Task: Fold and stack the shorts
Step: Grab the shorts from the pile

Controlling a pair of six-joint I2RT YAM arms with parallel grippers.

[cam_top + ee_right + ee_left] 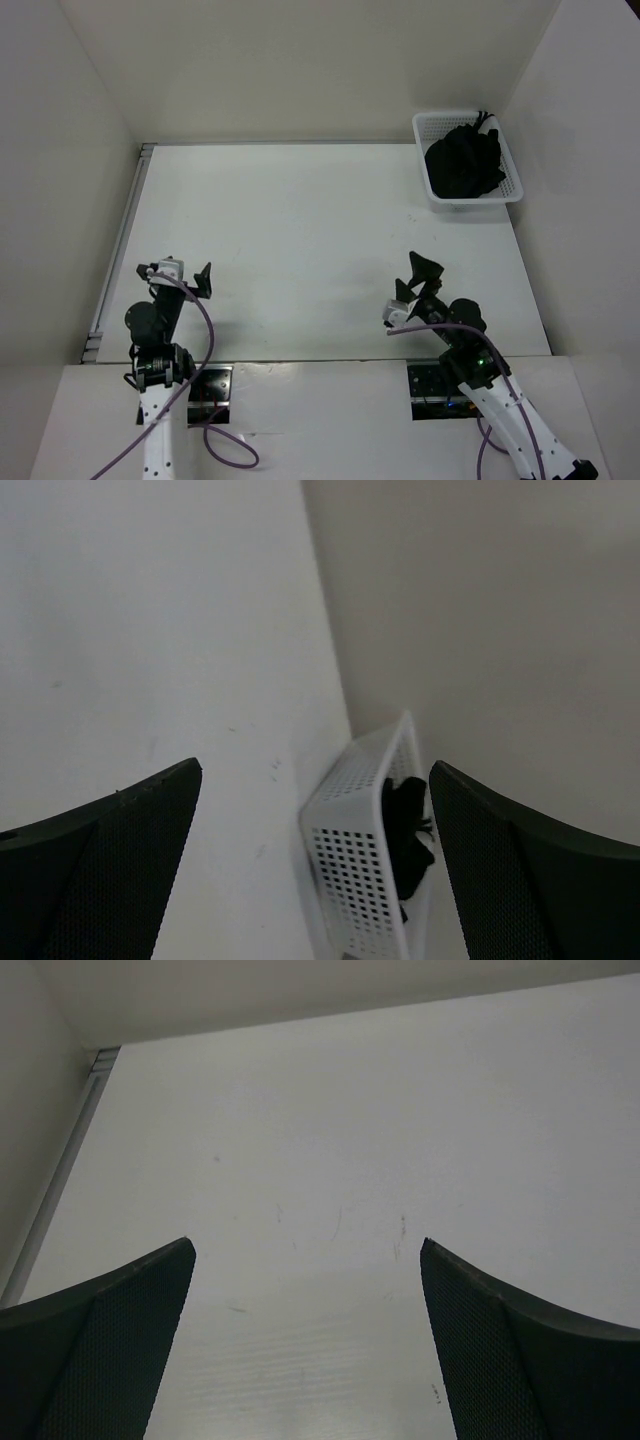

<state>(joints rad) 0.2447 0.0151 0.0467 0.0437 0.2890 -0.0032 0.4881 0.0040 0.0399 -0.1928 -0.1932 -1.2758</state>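
— Both end effectors, state?
— Left end effector (307,1248) released, jaws spread wide and gripping nothing, over bare white tabletop (300,220) at the near left. Right end effector (315,768) also released, jaws wide apart and unloaded, at the near right of the tabletop
— Shorts?
— Black shorts (463,163) sit bunched in an unfolded heap inside the white perforated basket (470,201). Basket is in the far right corner of the tabletop, just beside the side wall (580,150). Well apart from both arms
— Wrist views agree?
— Right wrist view looks toward the basket, and black fabric shows above its rim, framed between the two fingers (100,860). Left wrist view shows only tabletop with a few faint scuff marks (338,1222), plus the metal rail (60,1175) along the left edge
— Cabling?
— Purple cables (212,340), one looping off each arm near the bases
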